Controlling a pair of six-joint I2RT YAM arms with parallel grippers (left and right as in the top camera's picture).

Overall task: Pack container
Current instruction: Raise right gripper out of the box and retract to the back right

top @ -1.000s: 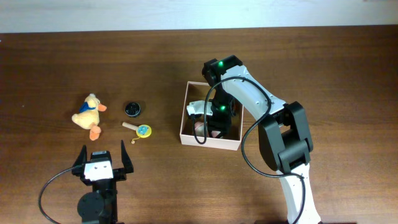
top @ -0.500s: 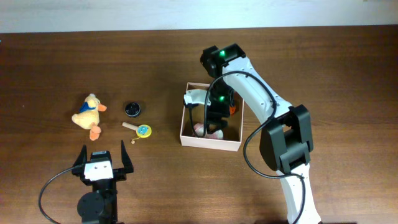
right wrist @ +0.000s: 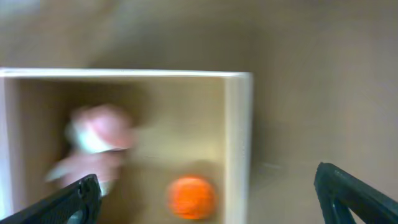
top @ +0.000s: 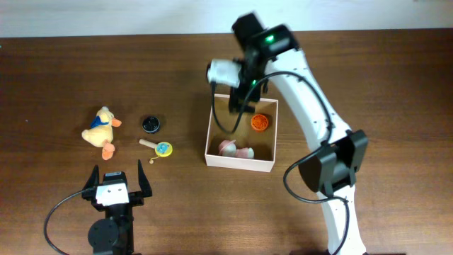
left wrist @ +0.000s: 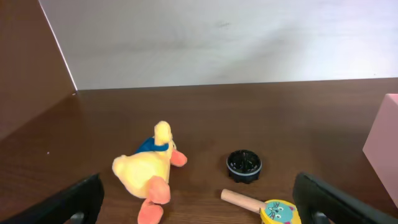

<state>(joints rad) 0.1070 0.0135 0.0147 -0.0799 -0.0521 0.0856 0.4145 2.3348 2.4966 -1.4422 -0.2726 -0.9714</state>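
Box (top: 238, 162): mid-table, well right of the loose toys, open side up, flat on the table (top: 368, 85). Near-square footprint, so no clear long axis; sides slightly skewed to the table edges. Pink outside, tan inside.

In box: orange round cap at far right corner, pink-white toy (top: 236, 149) near front wall, the two apart.

Right gripper (right wrist: 206, 180): above the box's far edge, looking down into it. Fingers spread wide, nothing held. View motion-blurred.

Left gripper (top: 117, 173): near the front table edge, left side, well apart from the box. Fingers spread wide, nothing held.

Loose on table, left of box: plush duck (top: 100, 129) lying on its side, black round cap (top: 150, 125) just right of it, yellow disc toy with wooden handle (top: 159, 147) in front of the cap. None touching.
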